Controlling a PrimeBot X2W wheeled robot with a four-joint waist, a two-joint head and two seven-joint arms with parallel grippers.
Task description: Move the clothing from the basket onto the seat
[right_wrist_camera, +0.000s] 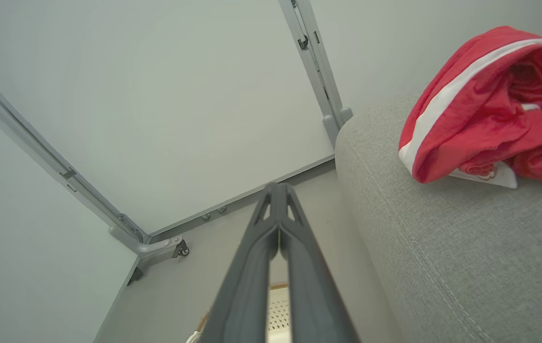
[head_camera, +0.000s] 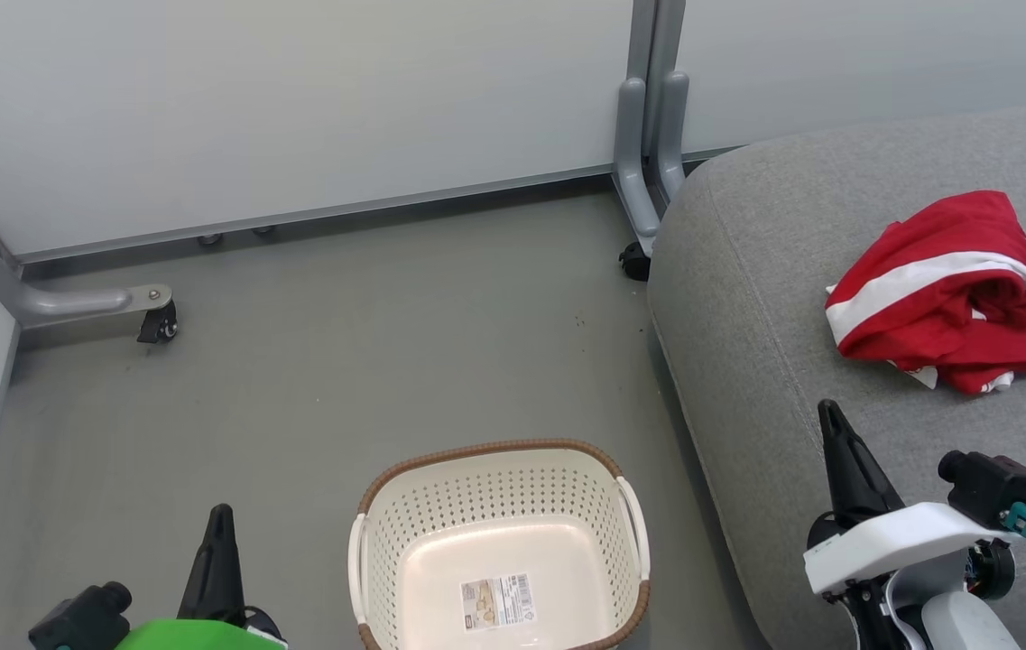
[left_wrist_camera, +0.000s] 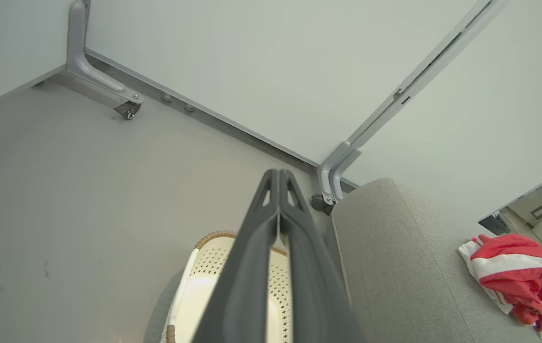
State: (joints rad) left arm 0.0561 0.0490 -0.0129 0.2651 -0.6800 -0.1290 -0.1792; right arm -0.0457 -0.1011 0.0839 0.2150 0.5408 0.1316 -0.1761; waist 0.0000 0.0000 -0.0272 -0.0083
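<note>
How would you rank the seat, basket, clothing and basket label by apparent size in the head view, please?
1. seat: largest, though cropped by the frame.
2. basket and clothing: too alike to rank, and the basket is cropped.
3. label: smallest.

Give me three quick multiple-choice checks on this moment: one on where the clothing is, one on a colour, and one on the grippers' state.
1. The clothing lies:
A) on the seat
B) on the floor
C) hanging from the partition

2. The rim of the basket is:
A) white
B) brown
C) red

3. The left gripper and right gripper are:
A) both open
B) one closed on fabric
C) both shut, holding nothing

Answers:
1 A, since the red heap rests on the grey cushion.
2 B, since a brown woven-look band tops the cream perforated walls.
3 C, since each wrist view shows the jaws pressed together on nothing.
</note>
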